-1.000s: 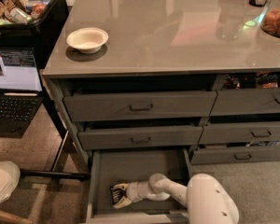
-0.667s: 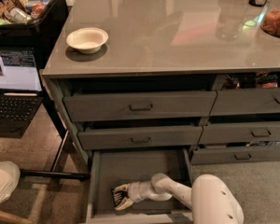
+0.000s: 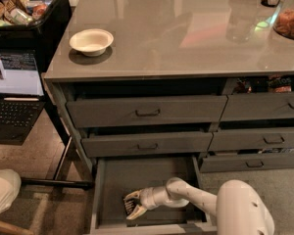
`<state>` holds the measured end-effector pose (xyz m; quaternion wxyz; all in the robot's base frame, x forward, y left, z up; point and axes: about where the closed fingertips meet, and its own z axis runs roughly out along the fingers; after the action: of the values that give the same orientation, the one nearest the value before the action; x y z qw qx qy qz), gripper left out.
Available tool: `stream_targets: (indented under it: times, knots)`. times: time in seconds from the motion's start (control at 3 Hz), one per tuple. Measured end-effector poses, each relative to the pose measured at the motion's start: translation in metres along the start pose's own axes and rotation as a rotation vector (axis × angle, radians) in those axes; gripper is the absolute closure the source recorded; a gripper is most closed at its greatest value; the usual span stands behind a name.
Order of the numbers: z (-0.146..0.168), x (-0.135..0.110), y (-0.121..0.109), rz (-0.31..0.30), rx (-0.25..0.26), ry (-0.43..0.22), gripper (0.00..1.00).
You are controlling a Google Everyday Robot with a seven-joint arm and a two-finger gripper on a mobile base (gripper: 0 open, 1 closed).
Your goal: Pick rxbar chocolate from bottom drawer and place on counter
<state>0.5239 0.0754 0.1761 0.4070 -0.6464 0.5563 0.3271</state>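
Observation:
The bottom drawer [image 3: 112, 180] is pulled out, with a bare dark grey floor. My gripper [image 3: 132, 204] reaches down into its front left part. Its pale fingers [image 3: 133, 196] are closed on the rxbar chocolate [image 3: 128, 206], a small black bar that shows as a dark strip between them, low over the drawer floor. My white arm [image 3: 196, 197] comes in from the lower right. The glossy grey-beige counter [image 3: 186, 38] spreads above the drawers.
A white bowl [image 3: 91, 41] sits on the counter's left. A black bin of snacks [image 3: 19, 9] and an open laptop [image 3: 12, 94] stand at the left. Two handled drawers [image 3: 147, 112] sit above the open one. A glass jar [image 3: 290, 21] stands at the far right.
My arm and gripper have shifted slightly to the right inside the drawer, and the dark bar has moved with the fingers.

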Motion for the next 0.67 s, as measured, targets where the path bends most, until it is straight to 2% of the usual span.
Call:
stream_targets:
  times: [0.33,0.67]
  knots:
    - [-0.037,-0.018,-0.005,-0.020,-0.031,0.028,1.00]
    - [-0.081,-0.041,-0.017,-0.050,-0.034,0.092,1.00]
